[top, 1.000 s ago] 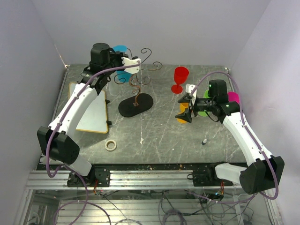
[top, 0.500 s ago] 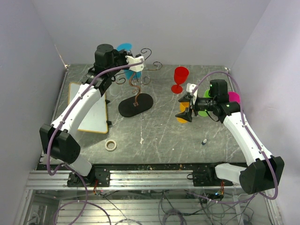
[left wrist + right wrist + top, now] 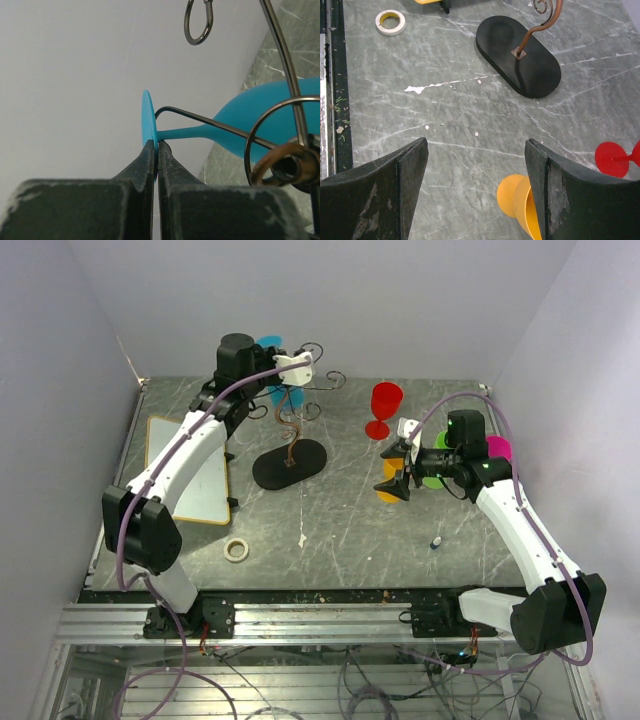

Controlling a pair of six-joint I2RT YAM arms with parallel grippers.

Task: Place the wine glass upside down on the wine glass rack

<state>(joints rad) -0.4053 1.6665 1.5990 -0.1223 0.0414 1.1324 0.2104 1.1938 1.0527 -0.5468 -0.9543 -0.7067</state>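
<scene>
Wine glass (image 3: 235, 116), blue, likely plastic, mid-frame: light, stiff, slick; left gripper (image 3: 156, 145) clamps foot rim; right gripper (image 3: 476, 145) wide, empty.

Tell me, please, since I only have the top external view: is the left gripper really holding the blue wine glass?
Observer: Yes, the left gripper is shut on the round foot of the blue wine glass.
Operator: Has the rack caught the stem?
Observer: A wire of the wine glass rack crosses the stem beside the foot; contact is unclear.
Operator: And the right gripper?
Observer: The right gripper is open and empty; an orange glass lies beside one finger.
</scene>
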